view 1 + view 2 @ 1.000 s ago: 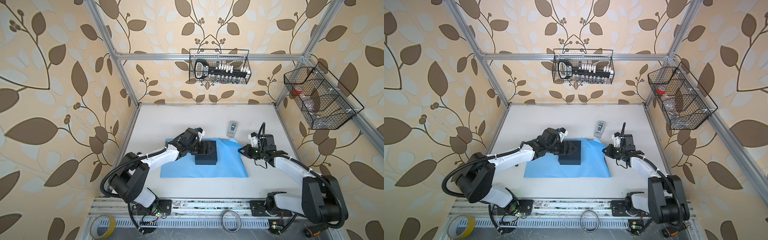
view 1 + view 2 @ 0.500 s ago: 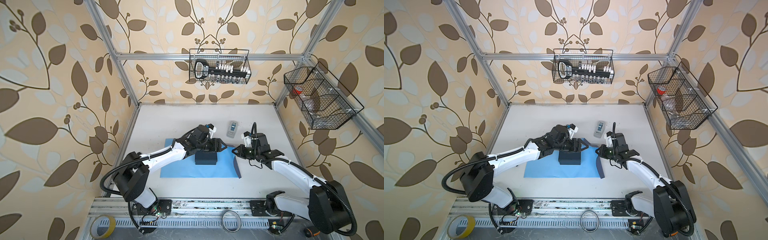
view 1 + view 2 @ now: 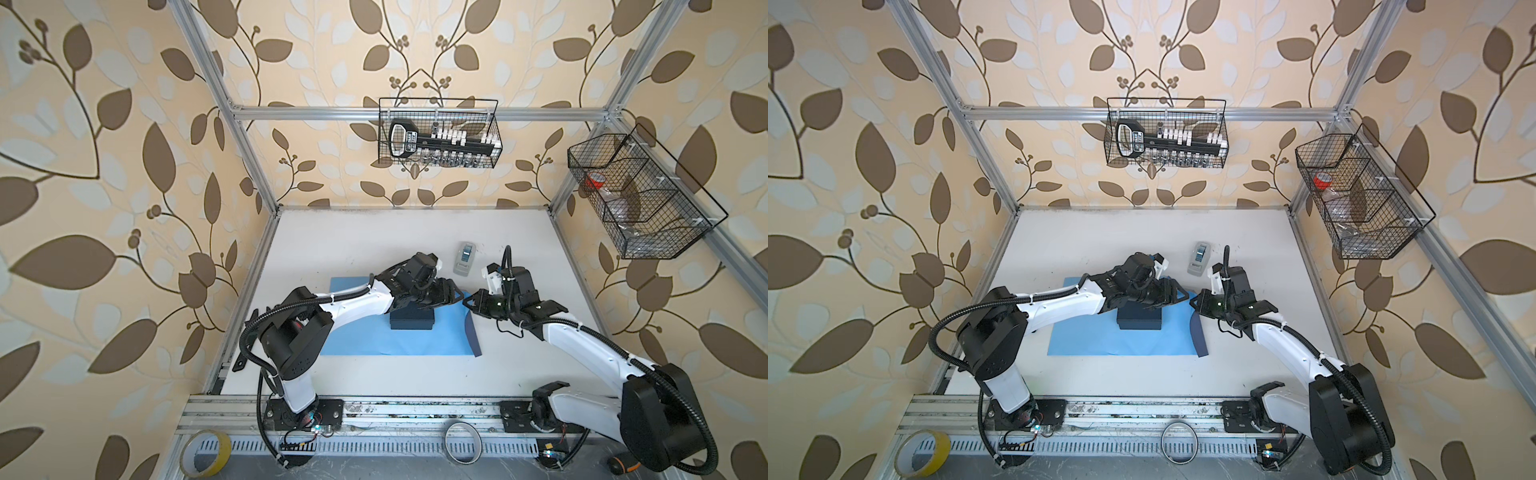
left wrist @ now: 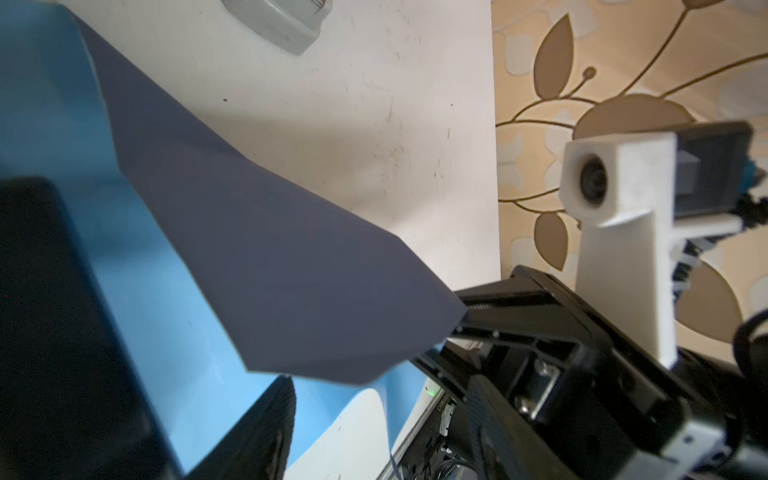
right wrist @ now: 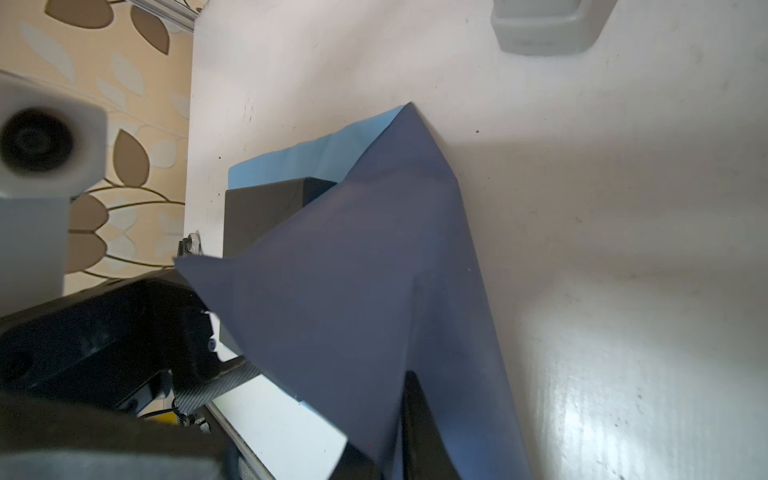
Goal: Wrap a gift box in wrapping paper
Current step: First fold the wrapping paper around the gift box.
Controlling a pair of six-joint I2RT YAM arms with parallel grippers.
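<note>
The black gift box (image 3: 412, 322) (image 3: 1140, 321) sits on the light blue wrapping paper (image 3: 374, 340) (image 3: 1100, 340) in both top views. My right gripper (image 3: 471, 301) (image 3: 1196, 303) is shut on the paper's right edge and holds it up, so the dark slate underside (image 5: 353, 291) (image 4: 270, 270) shows. One of its fingers (image 5: 419, 415) is pressed against the sheet. My left gripper (image 3: 457, 296) (image 3: 1181, 296) hovers open above the box's right side. Its fingertips (image 4: 270, 415) straddle the raised corner, tip to tip with the right gripper. The box (image 4: 41, 332) (image 5: 266, 208) is partly hidden by the raised flap.
A grey-white tape dispenser (image 3: 464, 258) (image 3: 1199, 258) stands on the white table behind both grippers. Wire baskets hang on the back wall (image 3: 438, 133) and the right wall (image 3: 636, 199). Tape rolls (image 3: 205, 453) lie on the front rail.
My right gripper has lifted the paper's right edge and carried it left toward the box. My left gripper has come off the box and moved right to meet the raised edge.
</note>
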